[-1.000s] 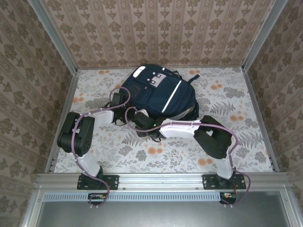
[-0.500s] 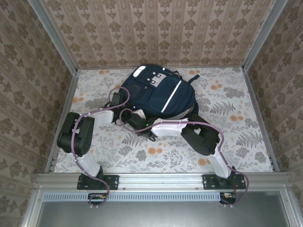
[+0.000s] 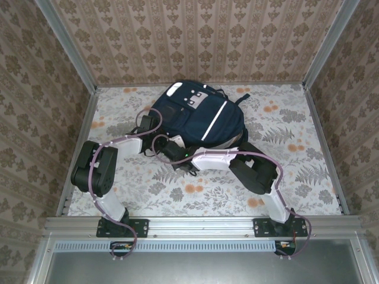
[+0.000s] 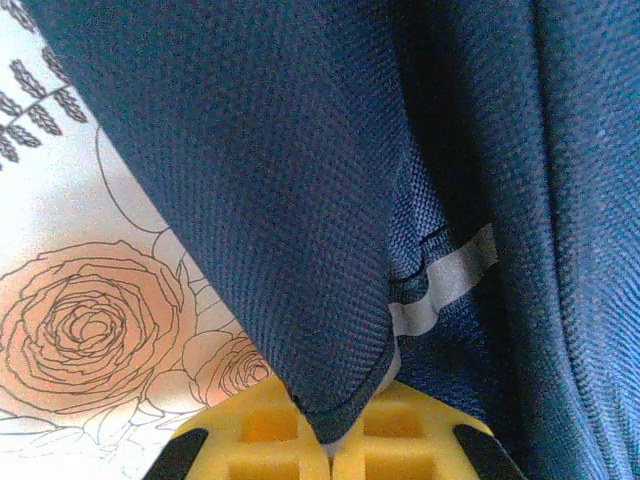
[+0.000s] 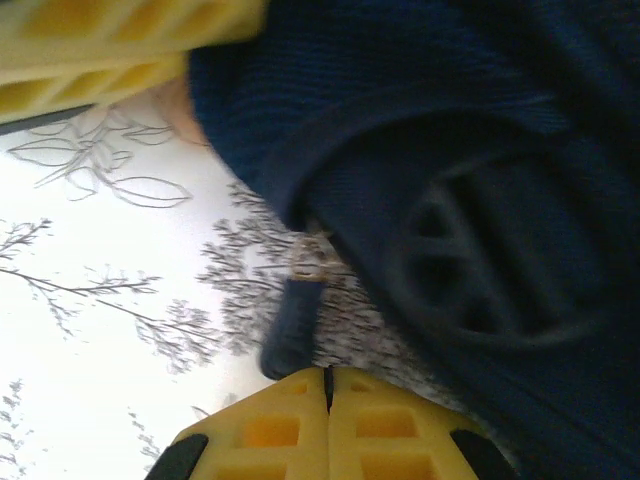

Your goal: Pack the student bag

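The student bag (image 3: 198, 115) is a navy backpack with a white stripe, lying flat at the back middle of the table. My left gripper (image 3: 157, 131) is at the bag's near left edge. In the left wrist view its yellow fingers (image 4: 335, 445) are shut on a fold of the bag's navy fabric (image 4: 300, 250). My right gripper (image 3: 167, 147) sits just below it at the same corner. In the right wrist view it (image 5: 327, 375) is shut, most likely on something thin. A navy zipper pull (image 5: 292, 325) ends just at the left fingertip.
The table has a floral cloth (image 3: 195, 189) and is walled by patterned panels on three sides. The other arm's yellow fingers (image 5: 100, 50) show at the top left of the right wrist view. Both forearms cross the table in front of the bag.
The right gripper has closed and crept a little left towards the bag's corner, its elbow shifting left. The left arm and the bag have not moved.
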Robot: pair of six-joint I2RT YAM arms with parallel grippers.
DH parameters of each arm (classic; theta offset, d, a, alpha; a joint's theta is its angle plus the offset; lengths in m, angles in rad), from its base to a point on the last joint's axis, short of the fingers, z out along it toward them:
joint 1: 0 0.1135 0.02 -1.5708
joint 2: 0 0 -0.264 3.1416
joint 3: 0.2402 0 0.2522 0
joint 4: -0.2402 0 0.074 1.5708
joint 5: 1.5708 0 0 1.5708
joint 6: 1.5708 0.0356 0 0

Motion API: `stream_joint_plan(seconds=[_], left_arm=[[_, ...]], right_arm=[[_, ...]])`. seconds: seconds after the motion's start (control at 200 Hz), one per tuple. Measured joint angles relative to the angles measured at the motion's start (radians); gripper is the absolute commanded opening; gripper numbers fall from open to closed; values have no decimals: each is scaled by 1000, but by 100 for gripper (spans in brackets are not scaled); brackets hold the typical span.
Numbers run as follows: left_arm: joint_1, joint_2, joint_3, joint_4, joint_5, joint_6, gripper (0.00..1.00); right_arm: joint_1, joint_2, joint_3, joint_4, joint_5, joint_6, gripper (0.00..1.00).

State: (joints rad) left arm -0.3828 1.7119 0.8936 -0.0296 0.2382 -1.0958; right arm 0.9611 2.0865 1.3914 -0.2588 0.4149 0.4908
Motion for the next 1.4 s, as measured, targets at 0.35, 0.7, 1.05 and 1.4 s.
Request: stream_joint_plan(seconds=[0.35,0.7,1.05,1.4], left_arm=[[32,-32,0,-32,11,22,0],[30,-50,0,-43,11,26,0],[31,-21,6,-36,15,70,0],[38,42,39,-37,47,110,0]], right_arm=[[-14,-253,-140,-10,0,19,0],[0,-284,-200,14,-67,43,24],[46,-68,-3,26,-68,92,31],[31,52,109,-4,31,142,38]])
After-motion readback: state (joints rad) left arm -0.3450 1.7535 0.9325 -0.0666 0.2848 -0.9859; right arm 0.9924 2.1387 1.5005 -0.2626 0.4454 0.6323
